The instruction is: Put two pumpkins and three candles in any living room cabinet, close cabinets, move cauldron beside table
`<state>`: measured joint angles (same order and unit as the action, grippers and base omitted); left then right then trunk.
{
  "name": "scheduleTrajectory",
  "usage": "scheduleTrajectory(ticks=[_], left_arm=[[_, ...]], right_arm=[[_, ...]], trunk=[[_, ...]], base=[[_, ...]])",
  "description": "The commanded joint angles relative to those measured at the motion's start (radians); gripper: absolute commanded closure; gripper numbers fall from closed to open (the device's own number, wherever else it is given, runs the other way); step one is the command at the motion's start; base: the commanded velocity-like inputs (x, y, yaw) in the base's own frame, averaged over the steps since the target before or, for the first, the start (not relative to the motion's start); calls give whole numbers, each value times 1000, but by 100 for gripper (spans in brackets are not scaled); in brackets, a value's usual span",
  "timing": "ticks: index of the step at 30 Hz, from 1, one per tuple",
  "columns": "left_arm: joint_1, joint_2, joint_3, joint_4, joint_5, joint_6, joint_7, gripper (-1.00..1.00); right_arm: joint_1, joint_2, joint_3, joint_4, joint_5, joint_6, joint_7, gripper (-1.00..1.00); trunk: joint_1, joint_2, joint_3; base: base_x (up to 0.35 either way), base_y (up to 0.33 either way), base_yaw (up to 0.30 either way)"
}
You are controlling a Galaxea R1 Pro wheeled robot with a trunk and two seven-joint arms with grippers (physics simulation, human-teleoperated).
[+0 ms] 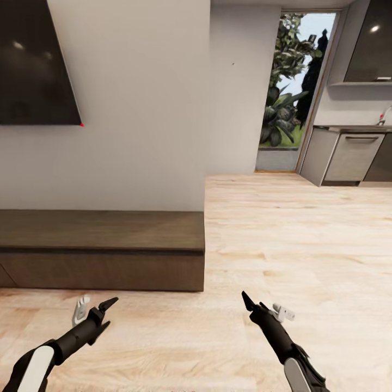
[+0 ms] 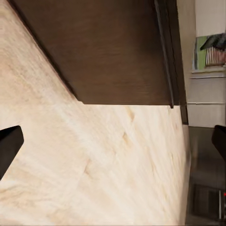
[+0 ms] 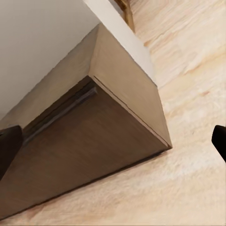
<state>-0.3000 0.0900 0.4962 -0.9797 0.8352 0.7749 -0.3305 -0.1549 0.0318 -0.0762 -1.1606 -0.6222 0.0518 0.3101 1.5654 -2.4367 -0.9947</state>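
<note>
The cabinet (image 1: 103, 269) is a long, low dark brown unit against the white wall at the left, and its fronts look shut. In the wrist views the cabinet (image 2: 117, 52) (image 3: 89, 146) shows close up, with its end corner over the wood floor. My left gripper (image 1: 97, 307) hovers over the floor just in front of it, open and holding nothing. My right gripper (image 1: 265, 306) is also open and holds nothing, off to the right past the cabinet's end. The pumpkins, candles, cauldron and table are out of view.
A dark TV screen (image 1: 35, 60) hangs on the wall above the cabinet. Light wood floor (image 1: 283, 234) stretches right toward a glass door with plants (image 1: 288, 87) and a kitchen counter (image 1: 354, 155) at the far right.
</note>
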Motion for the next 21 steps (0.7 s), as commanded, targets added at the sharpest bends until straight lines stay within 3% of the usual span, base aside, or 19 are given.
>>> scheduleTrajectory(ticks=[1,2,6,15,21], left_arm=[[0,0,1,20,10,-2,0,-100],[0,0,2,40,17,-4,0,-100],[-1,7,6,60,25,-6,-2,-100],[-1,21,76,70,79,3,-13,-100],[-1,22,81,71,79,-1,-102,-100]], right_arm=[[0,-2,1,2,-40,1,12,-100],[0,-3,3,7,-74,3,30,-100],[0,-4,3,16,-103,20,79,-100],[0,-4,13,18,-110,88,135,-100],[-1,-2,12,22,-107,167,145,-100]], trunk=[[4,-7,-3],[8,-14,-6],[23,-42,-19],[27,-49,-22],[27,-49,-22]], base=[[0,0,0],[0,0,0],[0,0,0],[0,0,0],[0,0,0]])
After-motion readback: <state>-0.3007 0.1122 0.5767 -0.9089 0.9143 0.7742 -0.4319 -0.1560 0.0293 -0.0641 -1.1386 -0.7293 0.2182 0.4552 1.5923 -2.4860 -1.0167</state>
